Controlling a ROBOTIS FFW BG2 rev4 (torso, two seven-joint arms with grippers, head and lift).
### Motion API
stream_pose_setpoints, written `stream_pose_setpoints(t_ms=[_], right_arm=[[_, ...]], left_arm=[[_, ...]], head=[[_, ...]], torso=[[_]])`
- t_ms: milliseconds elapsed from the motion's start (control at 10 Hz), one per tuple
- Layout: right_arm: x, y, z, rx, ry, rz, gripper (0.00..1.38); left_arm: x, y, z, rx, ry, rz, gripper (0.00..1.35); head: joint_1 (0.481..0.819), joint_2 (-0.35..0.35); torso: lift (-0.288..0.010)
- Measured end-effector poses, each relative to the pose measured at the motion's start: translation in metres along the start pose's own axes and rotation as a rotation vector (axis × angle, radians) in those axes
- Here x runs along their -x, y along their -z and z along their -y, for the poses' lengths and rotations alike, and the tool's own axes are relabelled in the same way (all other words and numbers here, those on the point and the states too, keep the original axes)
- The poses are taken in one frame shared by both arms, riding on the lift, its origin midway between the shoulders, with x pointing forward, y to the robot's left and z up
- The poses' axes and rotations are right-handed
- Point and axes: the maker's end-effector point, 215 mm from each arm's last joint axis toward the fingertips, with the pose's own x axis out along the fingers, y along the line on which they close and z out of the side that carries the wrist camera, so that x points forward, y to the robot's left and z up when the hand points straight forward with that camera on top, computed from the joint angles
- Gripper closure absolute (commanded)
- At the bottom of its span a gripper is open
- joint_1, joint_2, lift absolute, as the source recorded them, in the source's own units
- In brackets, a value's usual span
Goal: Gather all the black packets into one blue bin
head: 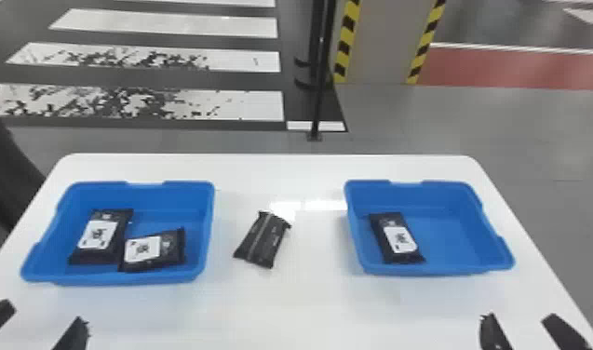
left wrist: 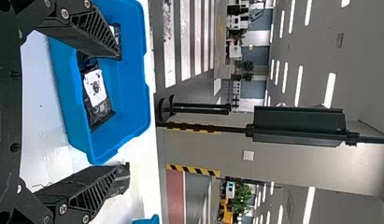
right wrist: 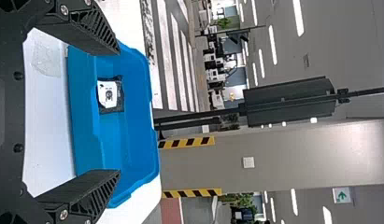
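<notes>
At the head view's bottom left, my left gripper (head: 41,323) is open in front of the left blue bin (head: 118,278); at bottom right, my right gripper (head: 518,328) is open before the right blue bin (head: 462,232). The left bin holds two black packets, one (head: 99,237) tilted and one (head: 153,250) beside it. A third packet (head: 262,239) lies on the table between the bins. A fourth (head: 396,238) lies in the right bin. The left gripper (left wrist: 124,109) and the right gripper (right wrist: 119,112) have nothing between their fingers in their wrist views.
The white table (head: 281,307) has rounded far corners. Behind it stand a thin black post (head: 319,70) and a pillar (head: 379,42) with yellow-black striped edges. A dark shape (head: 6,172) is beyond the table's left edge.
</notes>
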Motion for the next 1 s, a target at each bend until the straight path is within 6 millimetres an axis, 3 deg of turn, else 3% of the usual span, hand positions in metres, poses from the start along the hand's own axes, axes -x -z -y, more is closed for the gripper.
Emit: stream_pose_setpoints(t_ms=[700, 1000], right_arm=[[0.0, 0.0, 0.0, -0.002, 0.0, 0.0, 0.11], [-0.001, 0.002, 0.0, -0.003, -0.001, -0.001, 0.11]], left_arm=[[-0.001, -0.002, 0.0, -0.004, 0.0, 0.006, 0.16], [-0.018, -0.017, 0.001, -0.054, 0.022, 0.038, 0.16]], head=[[0.695, -0.088], [0.695, -0.094]], torso=[[-0.11], [-0.11]])
